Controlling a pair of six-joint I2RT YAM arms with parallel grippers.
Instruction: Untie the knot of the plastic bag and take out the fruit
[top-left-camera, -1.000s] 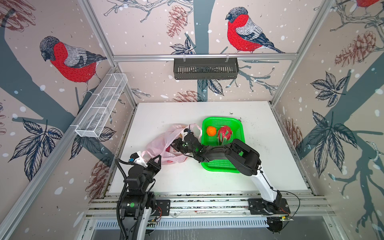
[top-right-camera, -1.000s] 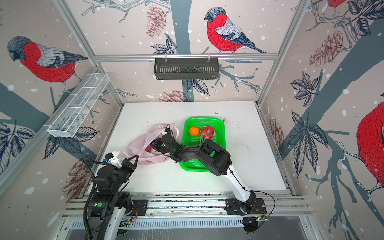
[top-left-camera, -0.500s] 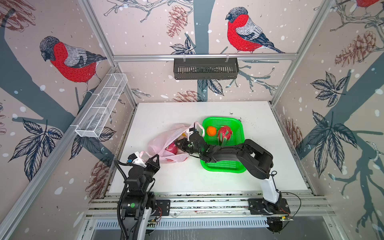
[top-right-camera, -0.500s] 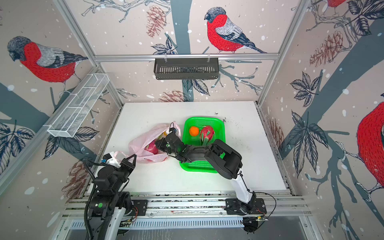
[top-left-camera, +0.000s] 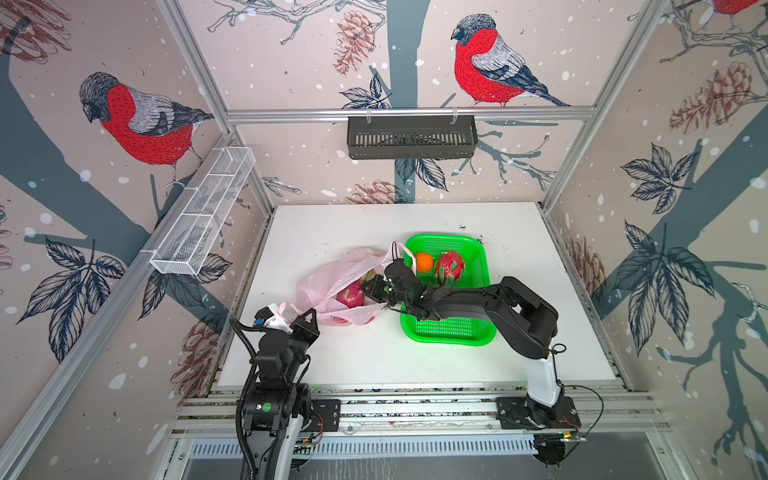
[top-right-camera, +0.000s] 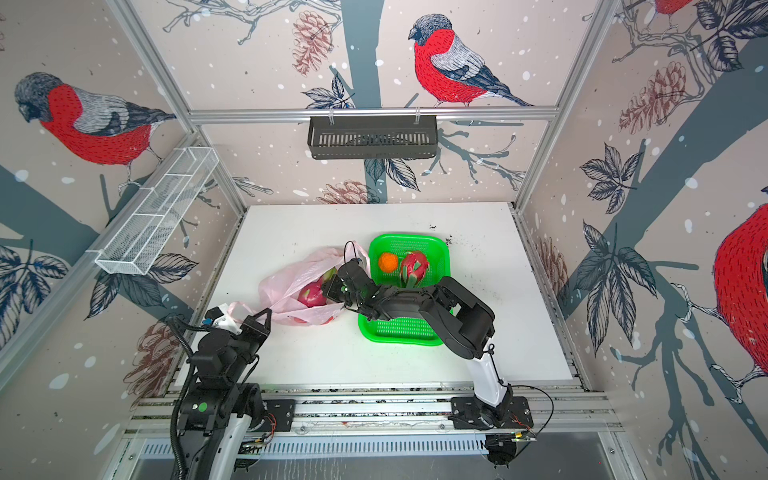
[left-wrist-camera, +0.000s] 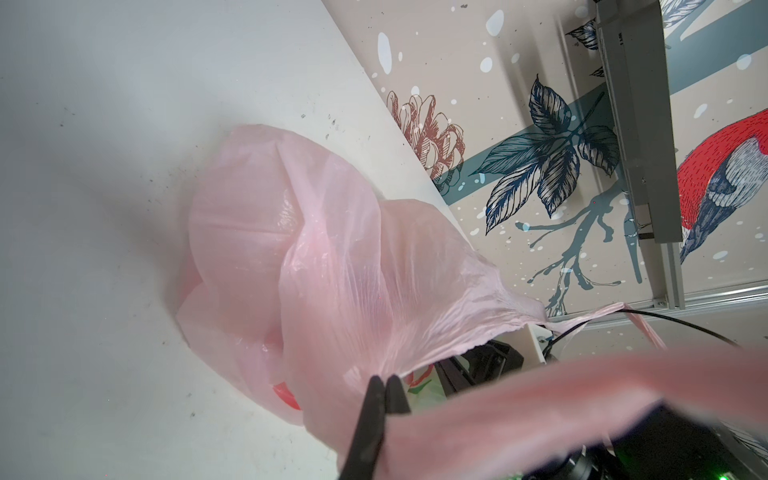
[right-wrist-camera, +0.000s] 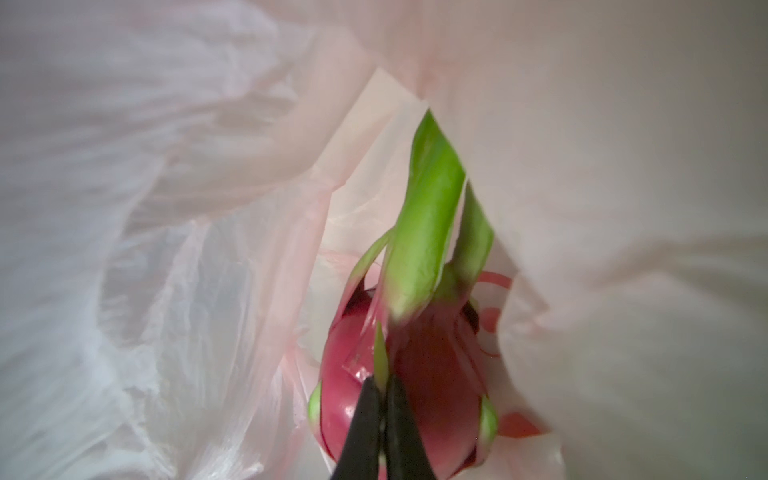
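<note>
The pale pink plastic bag (top-left-camera: 328, 276) (top-right-camera: 286, 276) lies left of the middle of the table with its mouth gaping toward the right. No knot shows. A magenta dragon fruit (top-left-camera: 350, 296) (right-wrist-camera: 436, 374) sits in the mouth. My right gripper (top-left-camera: 368, 289) (right-wrist-camera: 380, 384) reaches into the bag, shut on a thin green scale of that fruit. At the bag's near corner my left gripper (top-left-camera: 307, 319) (left-wrist-camera: 384, 380) is shut on the film, pulling it taut. Another dragon fruit (top-left-camera: 449, 266) and an orange ball (top-left-camera: 424, 262) lie in the green basket (top-left-camera: 451, 330).
The green basket (top-right-camera: 399, 332) stands right of the bag, under my right forearm. A white wire shelf (top-left-camera: 203, 212) hangs on the left wall and a black slotted tray (top-left-camera: 411, 137) on the back wall. The white table (top-left-camera: 415, 361) stretches bare in front.
The bag's mouth has opened up and the dragon fruit inside has come into sight. My right gripper has drawn a little right, its elbow swinging right. The left gripper keeps its hold.
</note>
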